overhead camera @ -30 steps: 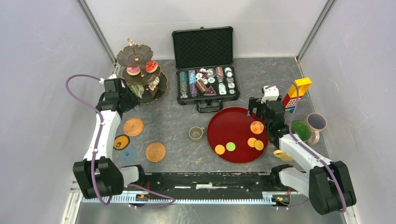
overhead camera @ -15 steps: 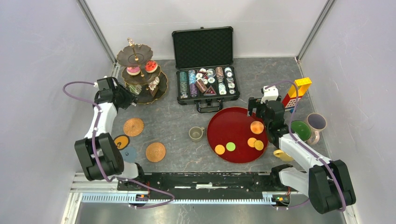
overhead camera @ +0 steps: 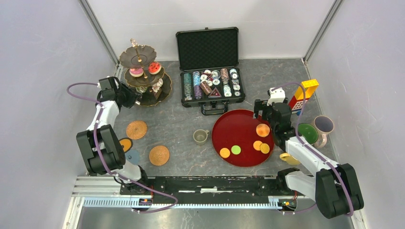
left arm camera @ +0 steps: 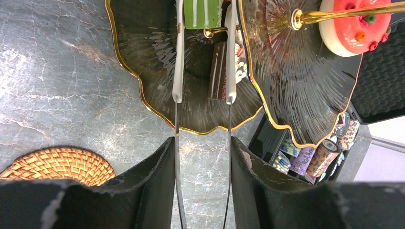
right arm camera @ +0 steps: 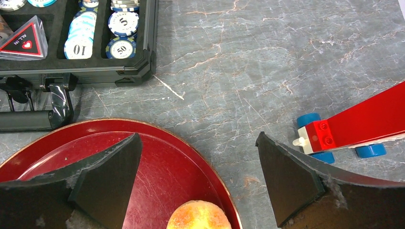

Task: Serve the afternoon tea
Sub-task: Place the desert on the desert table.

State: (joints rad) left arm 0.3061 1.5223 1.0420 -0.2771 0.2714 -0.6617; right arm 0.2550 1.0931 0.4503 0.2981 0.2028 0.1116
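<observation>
Two arms work at opposite sides of a round red lacquered tray. Far to the tray's left and beyond it stands the dark scalloped three-tier stand with gold rims. The left gripper is at that stand's lowest tier, its black fingers closed partway on thin metal tongs with white tips. Between the tong tips sits a green sweet with white stripes, over the lowest tier and near a brown cake slice. Whether the green sweet rests on the tier cannot be told. A pink-frosted donut and a red-frosted donut lie on the middle tier.

The right gripper hovers over the tray's far right rim, jaws spread wide with nothing between them. An orange sugared bun lies on the tray close by it. On the tray's near part lie small orange rounds and one green round.

A small olive mug stands just left of the tray. A green mug, a lilac mug and a yellow mug cluster to its right. Beyond the tray lies an open black case of poker chips, and a red-yellow block tower is beyond its right side. Two woven coasters lie well to the tray's left.
</observation>
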